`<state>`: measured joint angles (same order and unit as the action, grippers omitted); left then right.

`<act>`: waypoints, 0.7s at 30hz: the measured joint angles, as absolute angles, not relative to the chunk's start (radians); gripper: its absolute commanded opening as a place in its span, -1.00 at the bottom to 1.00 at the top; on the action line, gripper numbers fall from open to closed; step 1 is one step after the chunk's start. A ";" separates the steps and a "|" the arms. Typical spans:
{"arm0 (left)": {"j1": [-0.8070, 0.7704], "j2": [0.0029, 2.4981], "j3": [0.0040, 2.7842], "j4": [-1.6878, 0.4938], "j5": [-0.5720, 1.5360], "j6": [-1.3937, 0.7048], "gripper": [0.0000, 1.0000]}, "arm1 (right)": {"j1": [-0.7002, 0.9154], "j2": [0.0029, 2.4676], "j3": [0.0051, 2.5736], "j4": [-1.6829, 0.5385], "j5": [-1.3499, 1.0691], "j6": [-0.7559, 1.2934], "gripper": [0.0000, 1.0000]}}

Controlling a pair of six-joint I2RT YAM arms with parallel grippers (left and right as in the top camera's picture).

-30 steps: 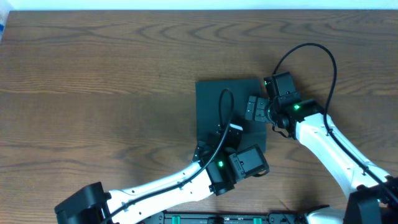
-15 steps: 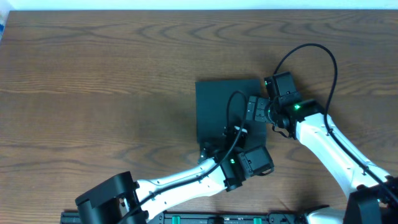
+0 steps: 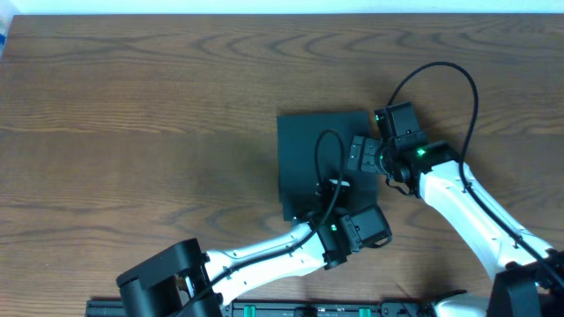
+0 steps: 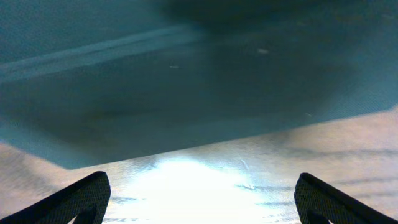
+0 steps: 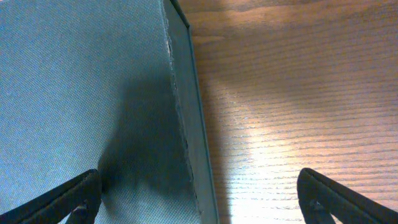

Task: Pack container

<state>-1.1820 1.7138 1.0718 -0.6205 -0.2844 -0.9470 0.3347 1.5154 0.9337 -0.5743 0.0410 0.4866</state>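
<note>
lying flat on the wooden desk [image 3: 132,106], a little right of centre, the dark container [image 3: 308,150] shows a plain closed top. the left fingers [image 4: 81,199] stand wide apart and hold nothing. they hang just beside the container's near edge, with bare desk between the tips. the right fingers [image 5: 71,202] are spread wide too, empty, straddling the container's right edge: one tip over its top, the other over the desk.
</note>
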 measured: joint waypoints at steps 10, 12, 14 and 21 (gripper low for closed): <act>-1.173 1.750 1.069 -0.623 -0.358 -1.101 0.91 | 0.335 1.515 0.934 -0.574 0.041 0.487 0.98; -1.164 1.775 1.066 -0.621 -0.364 -1.120 0.91 | 0.335 1.515 0.933 -0.574 0.041 0.487 0.99; -1.153 1.795 1.063 -0.621 -0.367 -1.138 0.91 | 0.335 1.515 0.933 -0.573 0.041 0.487 0.98; -1.088 1.811 1.058 -0.568 -0.366 -1.179 0.91 | 0.335 1.515 0.933 -0.575 0.040 0.486 0.98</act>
